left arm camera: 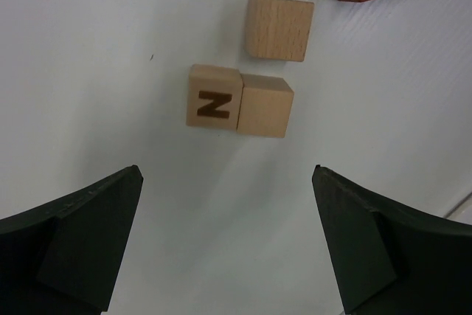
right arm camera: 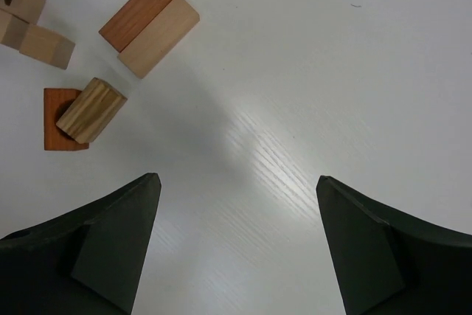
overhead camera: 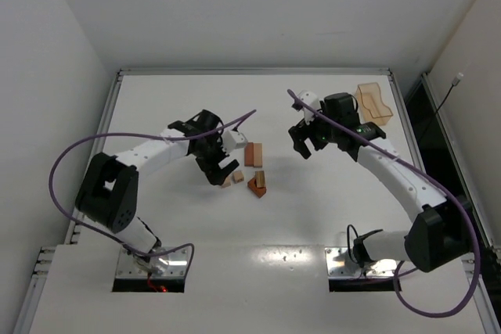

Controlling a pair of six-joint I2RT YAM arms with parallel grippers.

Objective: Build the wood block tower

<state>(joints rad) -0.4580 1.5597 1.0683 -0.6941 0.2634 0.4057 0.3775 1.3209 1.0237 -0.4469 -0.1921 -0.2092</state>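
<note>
**Wood lies loose; no tower yet, both claws released**

White table (overhead camera: 180, 91) carries all the blocks (overhead camera: 249, 168) in a loose cluster near its middle, between the two arms. The tray (overhead camera: 374, 103) sits at the far right corner.

The left claw (overhead camera: 221, 171) hangs spread wide just over the cubes. The right claw (overhead camera: 304, 146), slightly less wide, hangs apart from them, holding nothing.

Judging by this, a pick is in hand. The left claw must drop and straddle one cube.

The right wrist and top views show how the bigger pieces lie:
- a red bar (right arm camera: 140, 11) flush against a tan bar (right arm camera: 158, 38)
- a grained block (right arm camera: 91, 111) resting askew on a red block (right arm camera: 55, 134), perhaps a first course

Both wrists show the N cube (left arm camera: 214, 97) touching a plain cube (left arm camera: 265, 105). The lone cube (left arm camera: 279, 28) just beside them looks the easier grab.
</note>
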